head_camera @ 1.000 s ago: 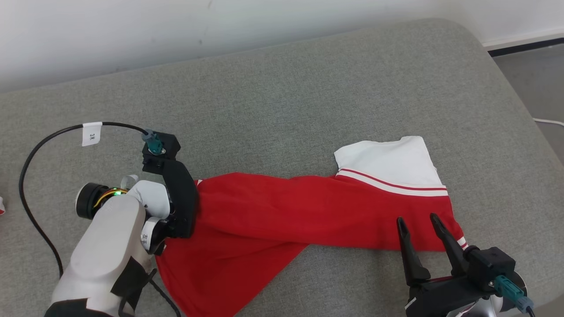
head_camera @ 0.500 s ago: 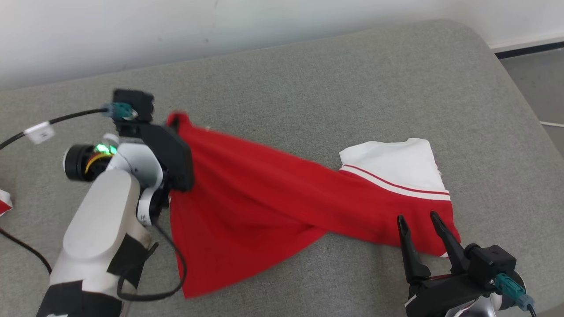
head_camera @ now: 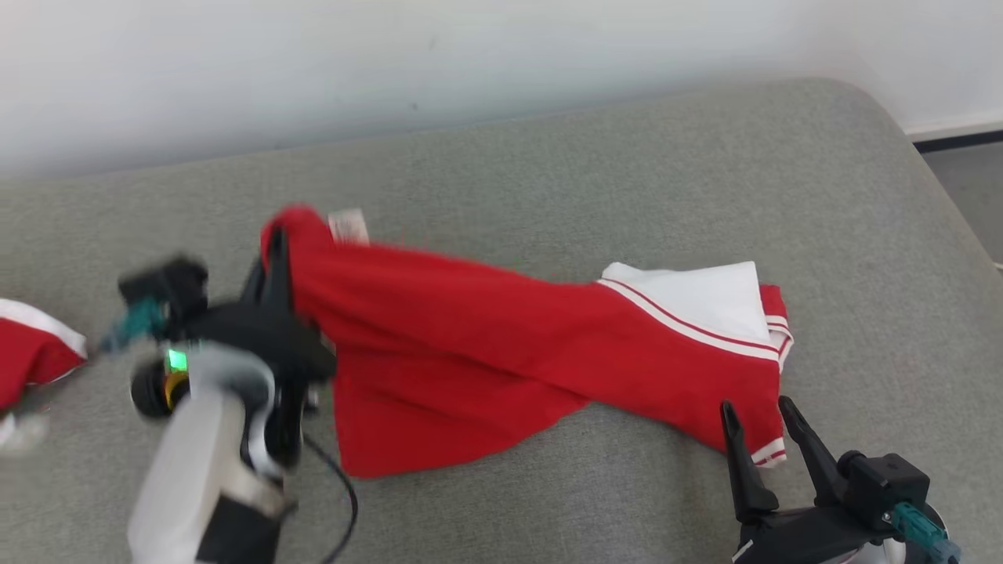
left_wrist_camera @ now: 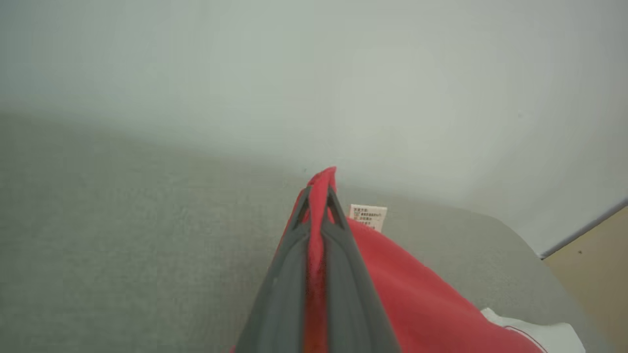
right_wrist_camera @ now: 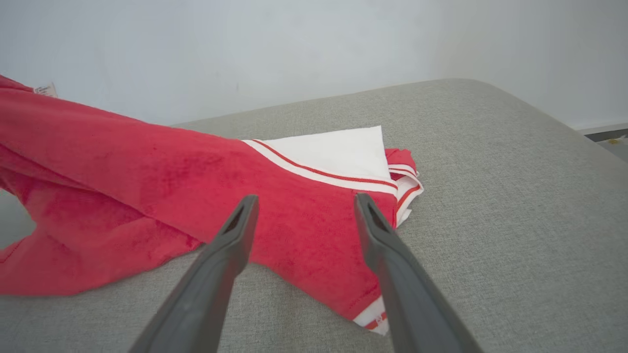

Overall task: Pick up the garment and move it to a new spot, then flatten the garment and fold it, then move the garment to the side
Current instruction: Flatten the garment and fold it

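A red garment (head_camera: pixel 470 337) with a white panel and red-and-white striped trim lies stretched across the grey cushion (head_camera: pixel 564 188). My left gripper (head_camera: pixel 274 251) is shut on its left corner and holds that end raised; the left wrist view has red cloth (left_wrist_camera: pixel 319 196) pinched between the two fingers, with a white care label (left_wrist_camera: pixel 368 217) beside them. My right gripper (head_camera: pixel 758 419) stands open at the lower right, just short of the garment's striped hem (right_wrist_camera: pixel 373 318). In the right wrist view the garment (right_wrist_camera: pixel 171 191) spreads ahead of the fingers, which hold nothing.
Another red and white piece of cloth (head_camera: pixel 31 352) lies at the far left edge. A white wall (head_camera: pixel 392 55) runs behind the cushion. The cushion's rounded right end drops to the floor (head_camera: pixel 968 188). A black cable (head_camera: pixel 337 501) hangs from my left arm.
My left gripper has lifted the garment's left corner up and away across the cushion, dragging the red cloth with it. The head camera has shifted. The right gripper stays open.
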`<state>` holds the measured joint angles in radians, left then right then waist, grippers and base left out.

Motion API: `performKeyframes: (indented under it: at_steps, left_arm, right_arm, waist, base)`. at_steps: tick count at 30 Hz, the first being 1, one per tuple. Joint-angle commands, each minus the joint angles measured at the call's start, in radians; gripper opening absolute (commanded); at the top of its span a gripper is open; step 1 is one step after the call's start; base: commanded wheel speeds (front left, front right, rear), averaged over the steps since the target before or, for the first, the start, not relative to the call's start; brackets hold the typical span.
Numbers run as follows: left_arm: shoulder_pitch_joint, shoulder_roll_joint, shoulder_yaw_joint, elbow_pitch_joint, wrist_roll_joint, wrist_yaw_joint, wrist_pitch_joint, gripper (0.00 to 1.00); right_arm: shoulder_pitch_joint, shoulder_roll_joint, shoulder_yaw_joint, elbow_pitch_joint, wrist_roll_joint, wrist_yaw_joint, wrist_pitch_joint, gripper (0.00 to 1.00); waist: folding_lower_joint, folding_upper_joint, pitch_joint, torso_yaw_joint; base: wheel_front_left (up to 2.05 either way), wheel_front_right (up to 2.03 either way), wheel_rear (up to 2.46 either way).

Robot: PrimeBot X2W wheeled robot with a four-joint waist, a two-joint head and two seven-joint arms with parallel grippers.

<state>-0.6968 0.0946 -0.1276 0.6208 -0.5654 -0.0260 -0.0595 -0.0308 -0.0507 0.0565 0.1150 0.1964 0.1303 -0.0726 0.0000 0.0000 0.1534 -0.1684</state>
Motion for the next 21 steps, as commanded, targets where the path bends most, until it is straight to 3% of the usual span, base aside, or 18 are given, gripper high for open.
performKeyframes:
  at_steps: [1, 8, 16, 21]
  left_arm:
    - [0.064, -0.010, 0.015, -0.013, -0.034, 0.000, -0.014, 0.00]
    - [0.359, -0.035, 0.008, -0.130, -0.112, 0.013, -0.023, 0.00]
    - [0.523, -0.039, -0.021, -0.226, -0.121, 0.042, -0.057, 0.00]
    - [0.592, -0.038, -0.041, -0.261, -0.113, 0.036, -0.073, 0.00]
  right_arm:
    - [0.014, 0.000, -0.004, -0.006, 0.008, 0.001, -0.001, 1.00]
    - [0.039, 0.000, -0.008, -0.024, 0.011, 0.001, 0.018, 1.00]
    - [0.048, 0.000, -0.002, -0.029, 0.014, 0.001, 0.032, 1.00]
    - [0.054, 0.000, -0.016, -0.036, 0.009, 0.001, 0.035, 1.00]
  waist:
    - [0.0000, 0.0000, -0.023, 0.023]
    - [0.0000, 0.0000, -0.061, 0.063]
    - [0.0000, 0.0000, -0.082, 0.081]
    - [0.0000, 0.0000, -0.091, 0.088]
  base:
    - [0.00, 0.00, 0.00]
    - [0.00, 0.00, 0.00]
    - [0.00, 0.00, 0.00]
    - [0.00, 0.00, 0.00]
